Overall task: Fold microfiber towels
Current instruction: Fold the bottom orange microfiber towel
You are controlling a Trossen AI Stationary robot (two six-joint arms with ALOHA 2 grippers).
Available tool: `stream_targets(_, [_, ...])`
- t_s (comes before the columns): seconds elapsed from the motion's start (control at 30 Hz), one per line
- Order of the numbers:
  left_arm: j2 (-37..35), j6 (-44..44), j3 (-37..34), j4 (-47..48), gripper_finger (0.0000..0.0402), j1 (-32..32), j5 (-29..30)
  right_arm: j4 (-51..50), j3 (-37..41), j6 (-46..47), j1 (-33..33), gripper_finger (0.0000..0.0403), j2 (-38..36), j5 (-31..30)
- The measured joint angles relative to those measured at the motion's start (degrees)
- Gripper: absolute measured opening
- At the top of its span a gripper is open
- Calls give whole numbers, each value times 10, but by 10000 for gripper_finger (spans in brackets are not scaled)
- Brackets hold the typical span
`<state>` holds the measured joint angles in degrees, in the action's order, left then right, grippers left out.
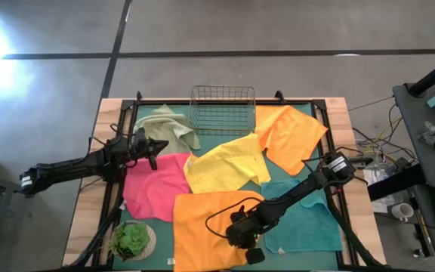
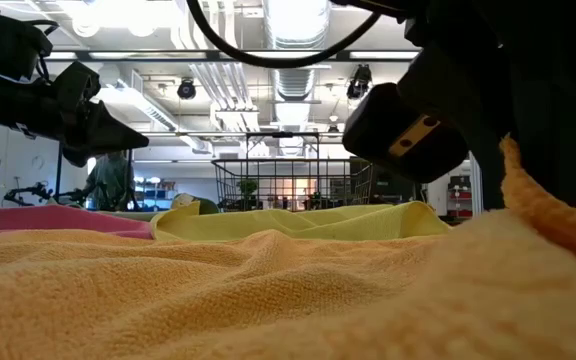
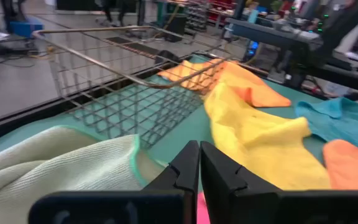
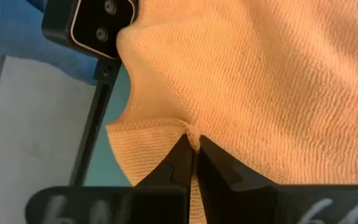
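High view: right pincer (image 1: 246,243) at orange towel (image 1: 202,219) edge

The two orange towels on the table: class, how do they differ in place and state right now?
The near orange towel lies at the table's front edge; the far orange towel lies beside the wire basket. The right tool is shut on the near towel's edge, bunching it; nothing grips the far one. Both are orange, unfolded and rumpled.

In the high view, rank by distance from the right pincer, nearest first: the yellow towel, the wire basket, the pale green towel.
From the right pincer, at the near edge:
1. Yellow towel, at the centre.
2. Wire basket, at the far edge, middle.
3. Pale green towel, at the far left.
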<state>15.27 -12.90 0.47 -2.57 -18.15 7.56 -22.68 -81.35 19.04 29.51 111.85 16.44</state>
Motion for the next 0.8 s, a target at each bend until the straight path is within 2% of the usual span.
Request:
stream_targets(0.53, [0,2,0,-32,0,0,0,-9,1,0,6,10,-1,0])
stream_targets(0.8, [1,3,0,-30,0,0,2,-9,1,-2,6,51,-1,5])
